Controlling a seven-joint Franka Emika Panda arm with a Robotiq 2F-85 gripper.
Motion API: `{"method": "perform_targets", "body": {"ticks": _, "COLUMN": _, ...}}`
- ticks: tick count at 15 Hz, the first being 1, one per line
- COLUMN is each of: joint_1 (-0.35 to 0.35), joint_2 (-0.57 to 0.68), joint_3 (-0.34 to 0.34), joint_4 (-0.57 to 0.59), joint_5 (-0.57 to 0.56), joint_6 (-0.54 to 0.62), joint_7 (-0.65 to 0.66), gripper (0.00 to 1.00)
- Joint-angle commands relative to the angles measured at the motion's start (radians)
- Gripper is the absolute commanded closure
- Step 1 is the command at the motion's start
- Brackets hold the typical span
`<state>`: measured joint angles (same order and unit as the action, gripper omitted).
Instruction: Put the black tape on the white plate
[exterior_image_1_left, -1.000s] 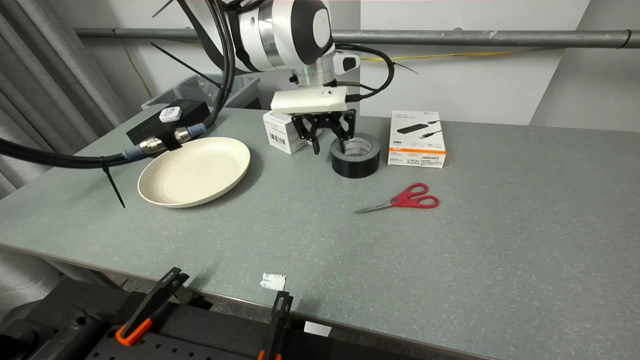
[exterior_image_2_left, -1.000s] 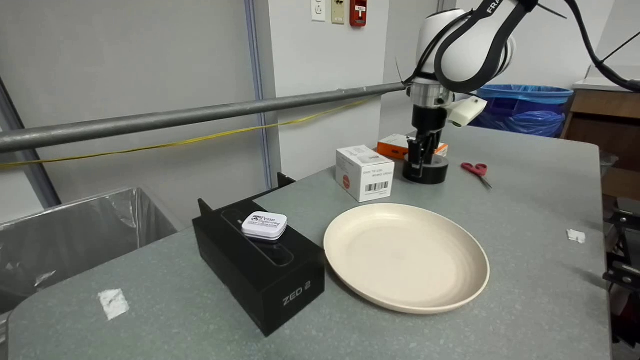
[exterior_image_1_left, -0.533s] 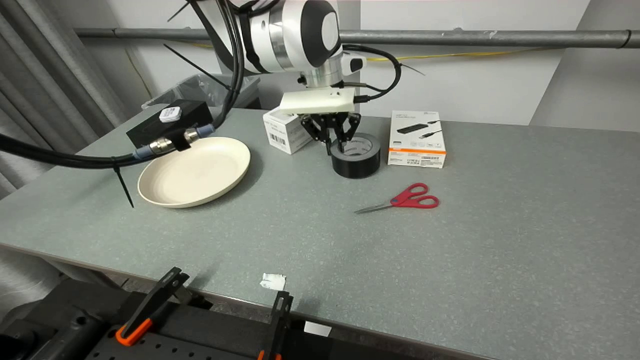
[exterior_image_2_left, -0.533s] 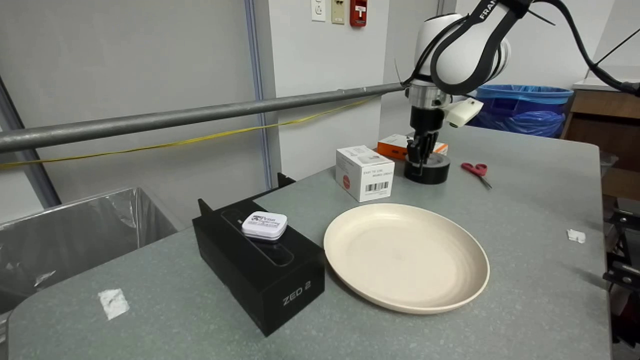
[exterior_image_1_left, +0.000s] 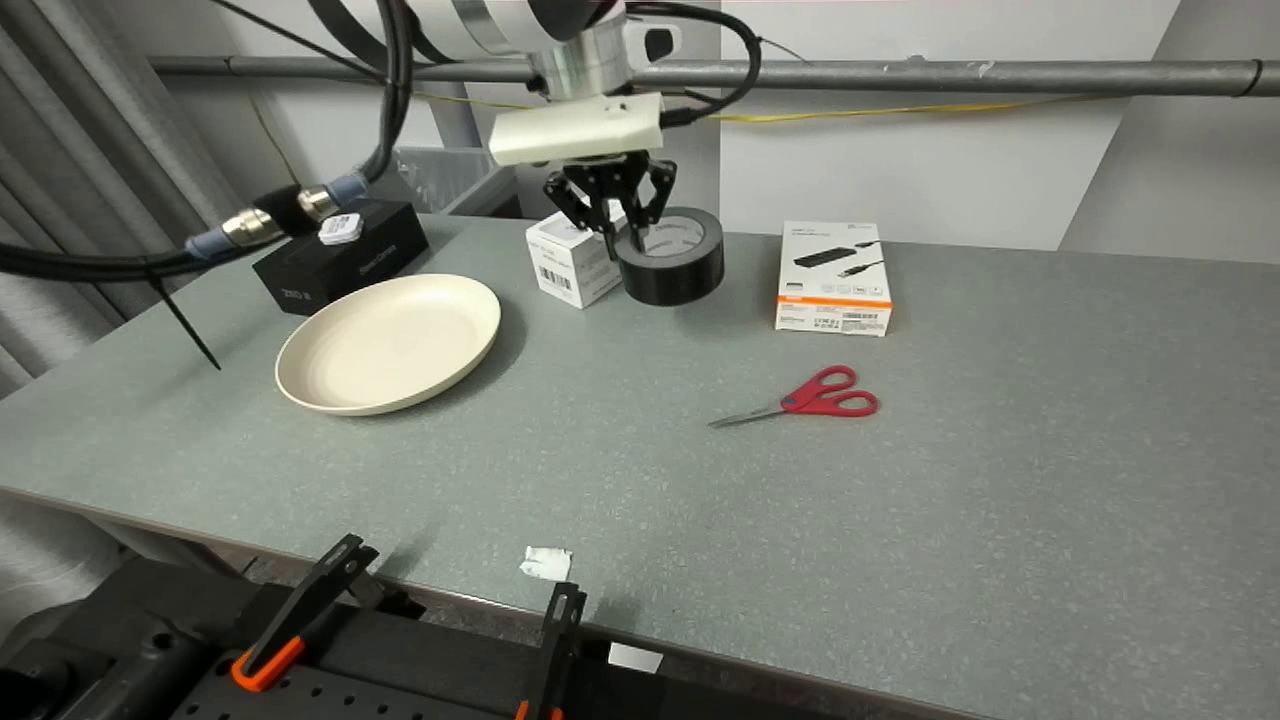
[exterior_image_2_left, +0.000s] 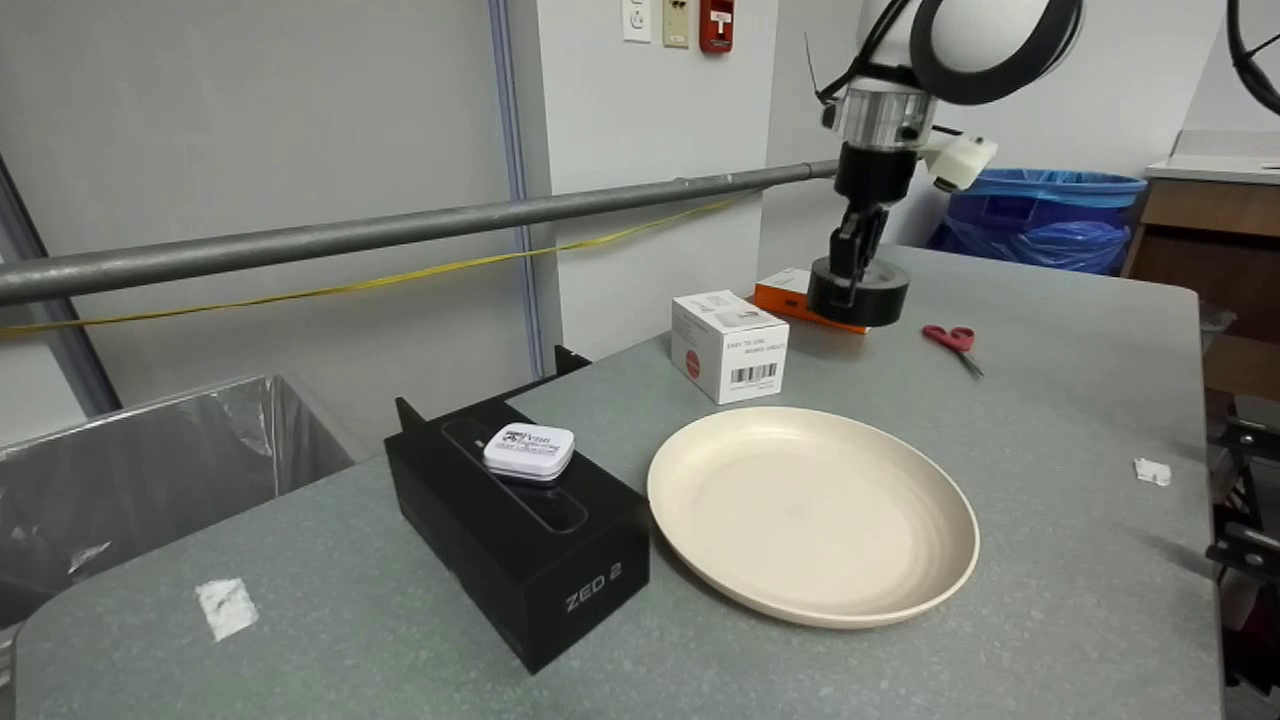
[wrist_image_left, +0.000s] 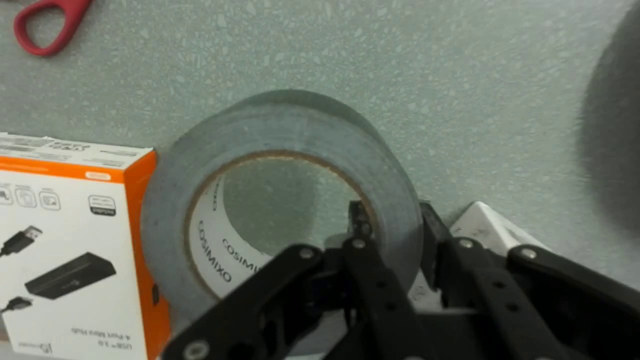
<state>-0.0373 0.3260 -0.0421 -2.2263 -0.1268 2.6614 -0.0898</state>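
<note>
One black tape (exterior_image_1_left: 676, 280), hole up, axis near vertical, in the grip of the end effector (exterior_image_1_left: 626, 247).

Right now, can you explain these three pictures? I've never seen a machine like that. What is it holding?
That machine is a robot arm. At its end, two black fingers pinch one side of the black tape, one inside the ring and one outside. The tape hangs above the grey table.

Two pictures come from cameras standing away from the robot. The third comes from a camera on its wrist, looking down, so the tape looks huge.

On the table are a white plate, red-handled scissors, a small white box, a white and orange box, and a black box with a small white container on top.
</note>
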Motion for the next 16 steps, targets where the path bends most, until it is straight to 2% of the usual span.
{"method": "perform_targets", "body": {"ticks": 1, "joint_1": 0.028, "joint_2": -0.224, "joint_3": 0.06, "joint_4": -0.204, "joint_5": -0.002, "joint_6": 0.057, "joint_7": -0.072, "gripper": 0.94}}
{"method": "perform_targets", "body": {"ticks": 4, "joint_1": 0.082, "joint_2": -0.284, "joint_3": 0.139, "joint_4": -0.29, "joint_5": 0.02, "joint_6": 0.078, "joint_7": -0.101, "gripper": 0.94}}
{"method": "perform_targets", "body": {"ticks": 7, "joint_1": 0.159, "joint_2": -0.249, "joint_3": 0.192, "joint_4": -0.309, "joint_5": -0.038, "joint_6": 0.091, "joint_7": -0.02, "gripper": 0.94}}
{"method": "perform_targets", "body": {"ticks": 11, "joint_1": 0.236, "joint_2": -0.199, "joint_3": 0.227, "joint_4": -0.306, "joint_5": -0.112, "joint_6": 0.088, "joint_7": 0.042, "gripper": 0.94}}
{"method": "perform_targets", "body": {"ticks": 16, "joint_1": 0.277, "joint_2": -0.12, "joint_3": 0.247, "joint_4": -0.268, "joint_5": -0.124, "joint_6": 0.072, "joint_7": 0.007, "gripper": 0.94}}
